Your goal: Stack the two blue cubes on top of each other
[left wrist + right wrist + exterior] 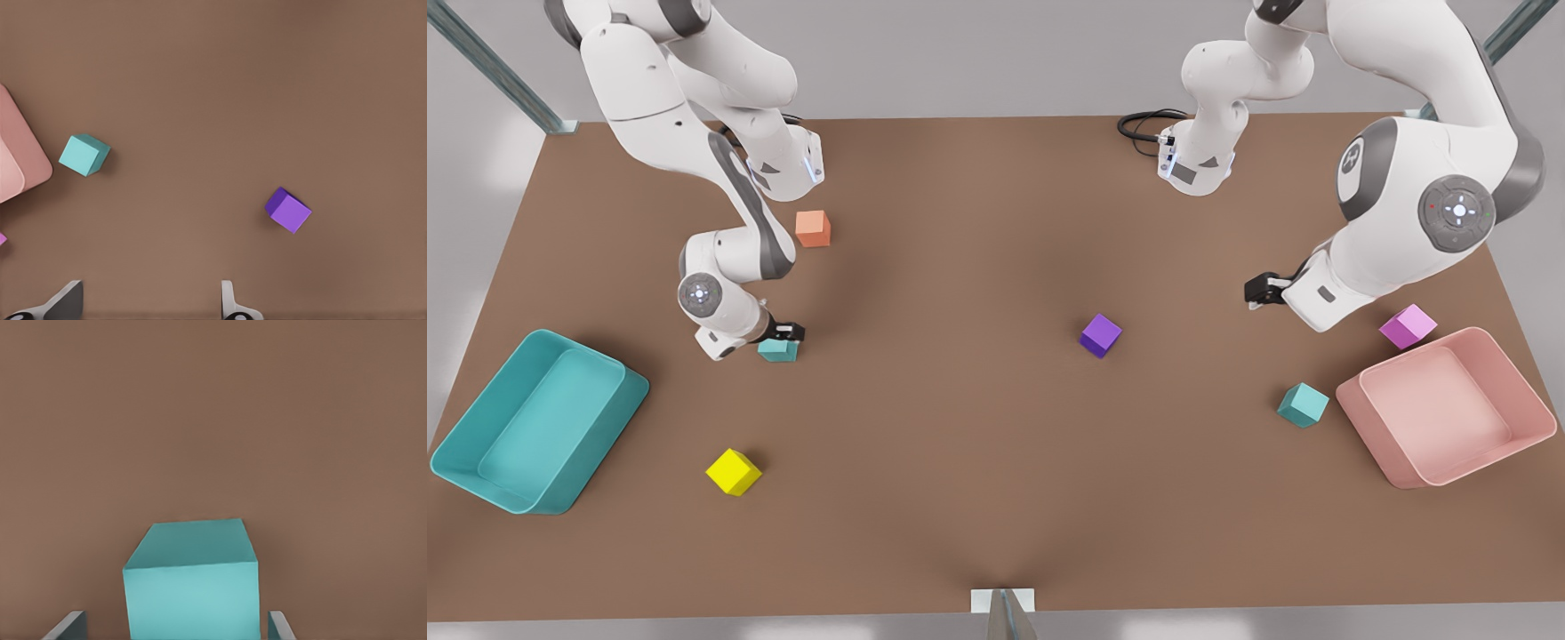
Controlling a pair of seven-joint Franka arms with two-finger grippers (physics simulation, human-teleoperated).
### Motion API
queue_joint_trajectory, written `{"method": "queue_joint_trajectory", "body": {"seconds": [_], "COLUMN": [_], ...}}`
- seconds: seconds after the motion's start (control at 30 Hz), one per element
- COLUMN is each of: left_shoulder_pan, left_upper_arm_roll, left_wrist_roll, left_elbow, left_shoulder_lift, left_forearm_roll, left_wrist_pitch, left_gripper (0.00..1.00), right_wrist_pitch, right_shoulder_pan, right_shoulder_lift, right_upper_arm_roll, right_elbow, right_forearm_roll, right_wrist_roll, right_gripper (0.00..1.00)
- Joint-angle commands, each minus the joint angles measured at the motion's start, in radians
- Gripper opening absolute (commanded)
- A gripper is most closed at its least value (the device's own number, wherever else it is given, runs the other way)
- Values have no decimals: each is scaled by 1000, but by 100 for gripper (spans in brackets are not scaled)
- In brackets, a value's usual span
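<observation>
- Front view: on the brown tabletop [960,462], the right claw [786,334] sat low over one blue cube [776,350], near the teal bin [534,422]. The left claw [1261,290] hung above the tabletop; the second blue cube [1303,404] lay beside the pink bin [1449,404].
- Left wrist view: fingers [230,303] spread, empty; that cube [83,154] well apart from the purple cube [289,211].
- Right wrist view: fingers [67,628] open either side of the cube [192,593], gaps visible

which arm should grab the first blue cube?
Right. The right gripper is already down around one blue cube, fingers open either side. The left gripper waits raised, apart from the other blue cube.
</observation>
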Motion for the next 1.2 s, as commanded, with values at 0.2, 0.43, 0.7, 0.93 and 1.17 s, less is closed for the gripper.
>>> {"method": "queue_joint_trajectory", "body": {"seconds": [0.2,0.43,0.7,0.93,1.17], "left_shoulder_pan": [0,-3,-6,-6,-3], "left_upper_arm_roll": [-4,-4,-4,-5,-4], "left_wrist_roll": [-4,-4,-4,-4,-4], "left_elbow": [-1,-3,-3,-3,-3], "left_shoulder_lift": [-1,0,-1,-1,-3], "left_forearm_roll": [7,7,8,8,8], "left_wrist_pitch": [-5,-5,-6,-12,-12], "left_gripper": [100,100,100,100,100], "right_wrist_pitch": [104,155,215,152,-455], "right_shoulder_pan": [-3,-2,-2,-6,18], "right_shoulder_lift": [40,83,123,78,-175], "right_upper_arm_roll": [-9,-9,-9,-9,138], "right_elbow": [-16,-16,-30,-30,226], "right_forearm_roll": [0,0,0,-1,14], "right_wrist_roll": [-110,-110,-110,-110,-98], "right_gripper": [100,100,88,59,36]}}
